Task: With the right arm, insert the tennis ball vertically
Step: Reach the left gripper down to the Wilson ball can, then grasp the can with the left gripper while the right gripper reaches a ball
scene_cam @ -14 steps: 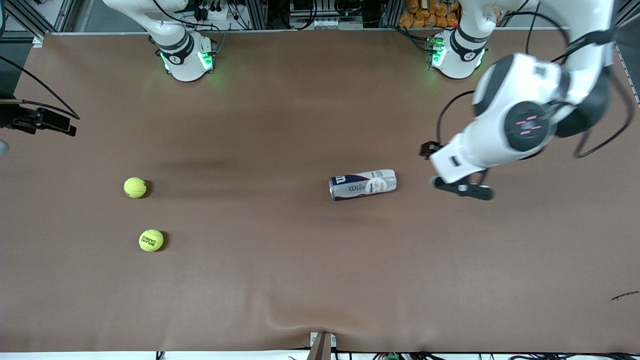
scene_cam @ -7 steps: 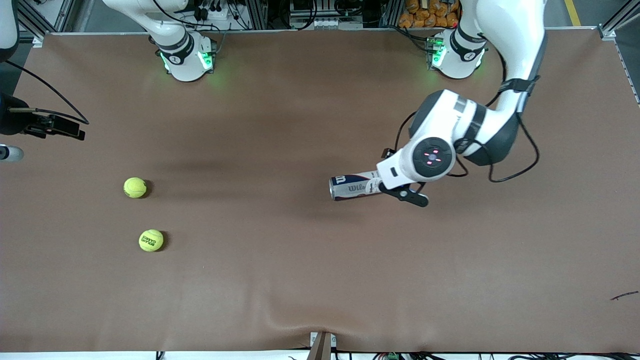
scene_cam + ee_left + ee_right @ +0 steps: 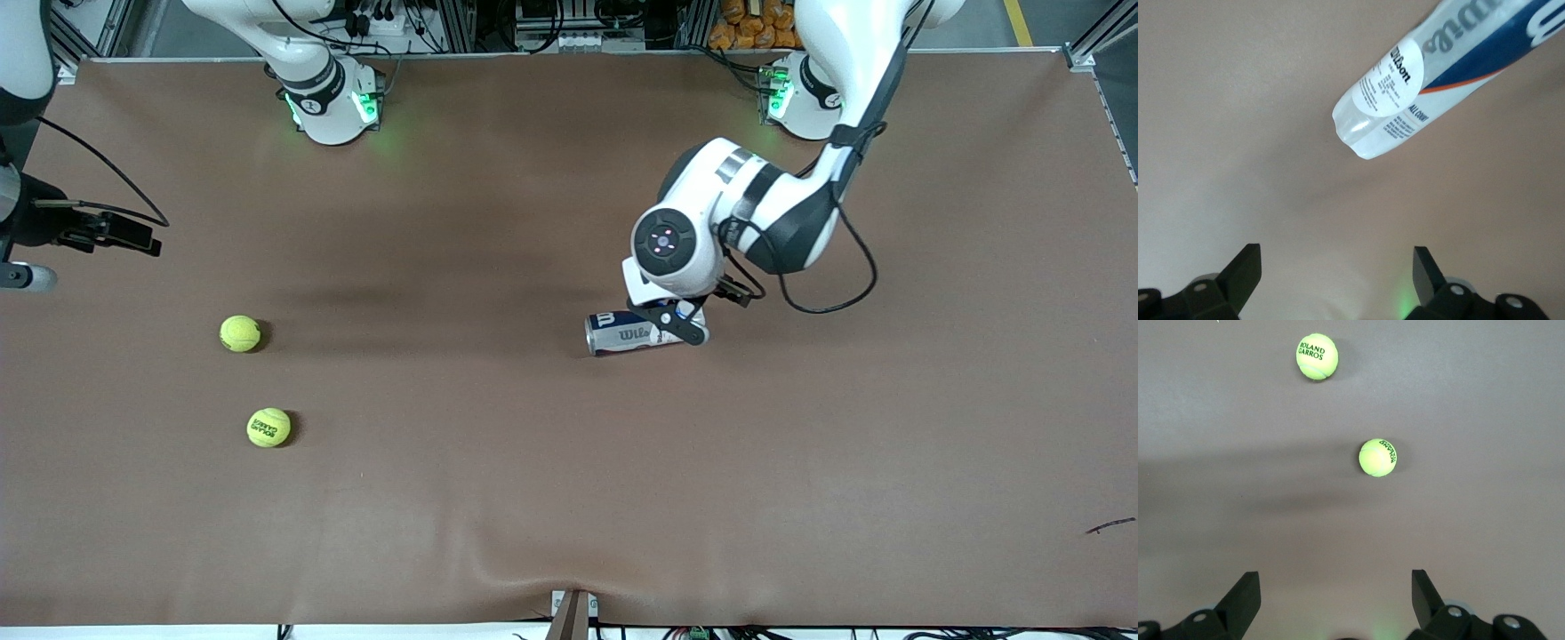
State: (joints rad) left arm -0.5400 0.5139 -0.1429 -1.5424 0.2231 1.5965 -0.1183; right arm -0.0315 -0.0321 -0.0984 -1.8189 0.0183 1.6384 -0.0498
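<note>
A Wilson tennis ball can lies on its side mid-table, also seen in the left wrist view as the can. My left gripper hangs open over the can's closed end, with nothing between its fingers. Two yellow tennis balls lie toward the right arm's end: one ball and another nearer the front camera. The right wrist view shows both, each with lettering. My right gripper is open and empty, above the cloth at that end, apart from the balls.
Brown cloth covers the whole table. A small dark scrap lies near the front corner at the left arm's end. A clamp sits at the middle of the front edge. The right arm's hand shows at the table's edge.
The left arm has swung in from its end of the table and now hangs over the can's closed end. The right arm's hand has edged slightly farther into view. The can and balls stayed put.
</note>
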